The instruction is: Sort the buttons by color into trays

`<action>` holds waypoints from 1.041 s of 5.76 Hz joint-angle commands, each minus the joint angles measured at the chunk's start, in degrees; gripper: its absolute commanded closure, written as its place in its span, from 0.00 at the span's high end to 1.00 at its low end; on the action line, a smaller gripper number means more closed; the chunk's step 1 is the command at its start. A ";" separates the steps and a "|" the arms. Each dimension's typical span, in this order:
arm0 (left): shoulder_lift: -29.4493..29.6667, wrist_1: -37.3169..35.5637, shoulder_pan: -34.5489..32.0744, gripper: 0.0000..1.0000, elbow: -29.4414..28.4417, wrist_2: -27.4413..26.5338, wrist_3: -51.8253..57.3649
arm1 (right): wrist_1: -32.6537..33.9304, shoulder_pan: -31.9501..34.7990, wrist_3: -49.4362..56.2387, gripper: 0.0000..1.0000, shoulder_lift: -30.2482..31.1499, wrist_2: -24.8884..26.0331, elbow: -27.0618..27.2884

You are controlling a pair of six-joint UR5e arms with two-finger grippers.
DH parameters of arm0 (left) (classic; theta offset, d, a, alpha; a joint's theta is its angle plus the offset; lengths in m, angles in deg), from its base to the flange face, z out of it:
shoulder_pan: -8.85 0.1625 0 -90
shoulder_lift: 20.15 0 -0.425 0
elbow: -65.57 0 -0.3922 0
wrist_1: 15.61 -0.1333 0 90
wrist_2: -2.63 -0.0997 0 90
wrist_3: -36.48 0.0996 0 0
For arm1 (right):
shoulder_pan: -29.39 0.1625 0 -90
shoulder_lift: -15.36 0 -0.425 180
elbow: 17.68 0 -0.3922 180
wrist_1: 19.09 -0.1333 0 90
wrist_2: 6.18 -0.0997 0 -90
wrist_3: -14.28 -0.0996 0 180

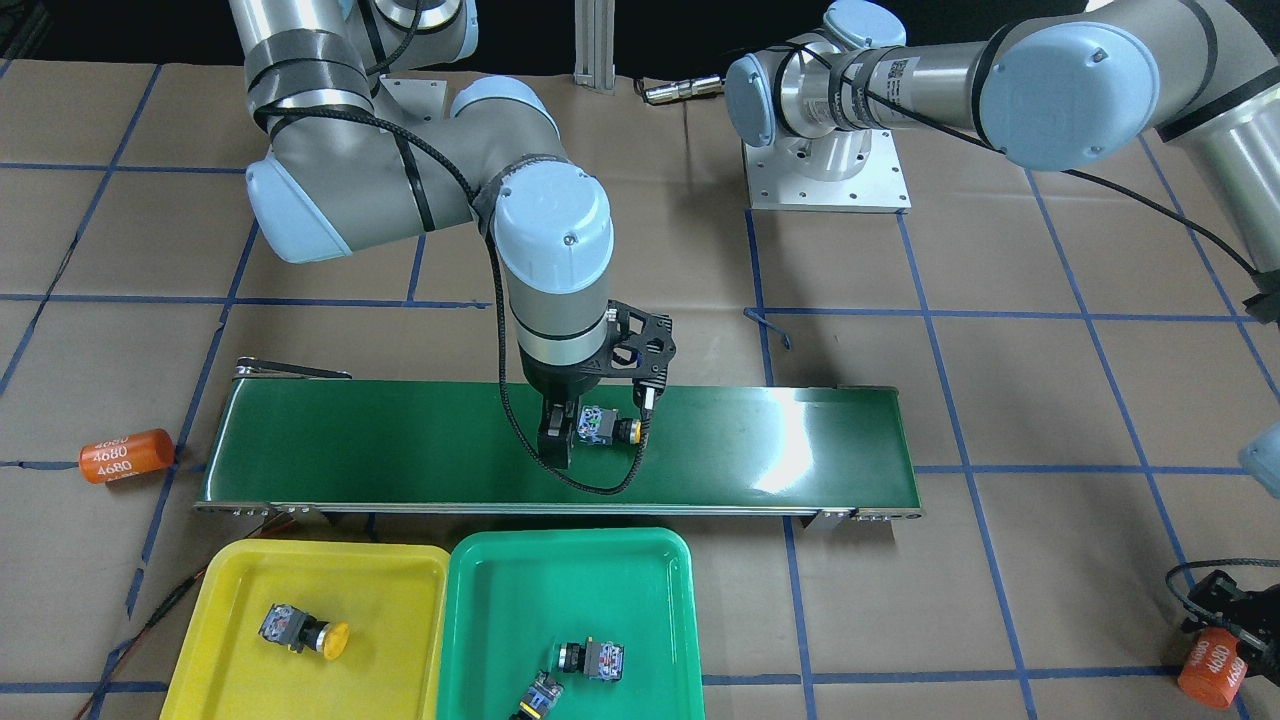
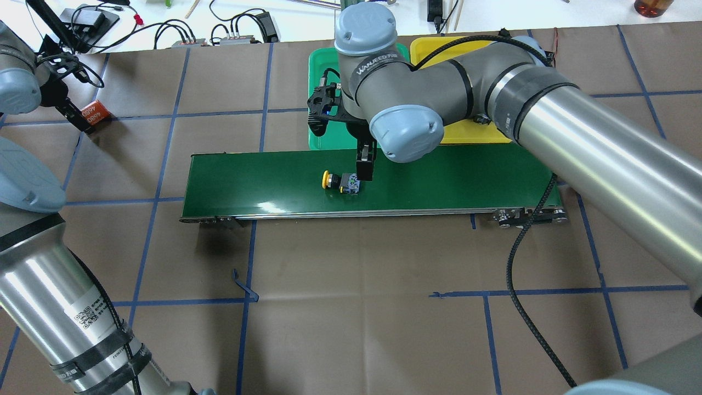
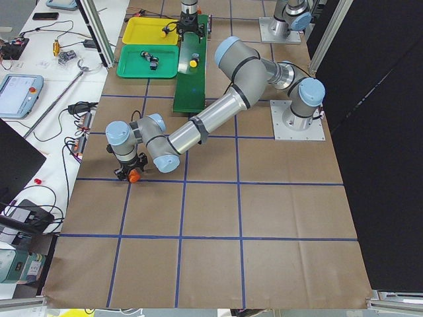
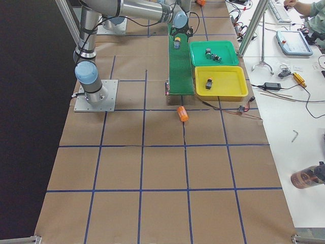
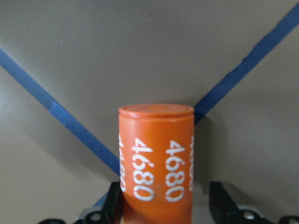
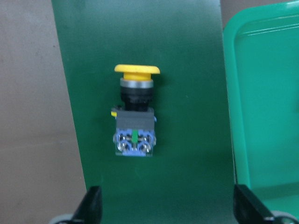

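Right gripper [image 6: 169, 212] hangs wide open over the belt [image 6: 187, 70], jaws spread across it. The yellow button [image 6: 134, 126] lies just beside it toward the robot's left, long axis along the belt, block end nearest.

Left gripper [image 5: 167, 207] is well apart, around a cylinder [image 5: 156, 154]; you can't tell its grip.

Yellow tray [image 1: 230, 580] holds one button [image 1: 300, 630]; green tray [image 1: 640, 570] holds two [image 1: 592, 660].

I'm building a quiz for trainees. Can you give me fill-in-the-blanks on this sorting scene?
The button on the belt has a ___ cap.
The green tray holds ___ buttons.
The yellow tray holds ___ button.
The right tool hovers over the belt, jaws ___.
Missing: yellow; two; one; open.
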 commanded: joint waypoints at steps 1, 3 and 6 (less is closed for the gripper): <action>-2.15 1.00 -0.92 0.00 1.08 -0.07 0.26 | 4.87 0.52 0.47 1.00 -0.91 0.17 4.54; -12.48 5.47 -6.42 0.00 8.34 -0.15 0.53 | 10.36 -0.97 3.90 1.00 -0.30 0.88 9.22; -25.68 6.72 -13.82 0.00 25.39 5.20 7.24 | 9.05 -7.46 6.79 0.33 0.66 3.43 9.67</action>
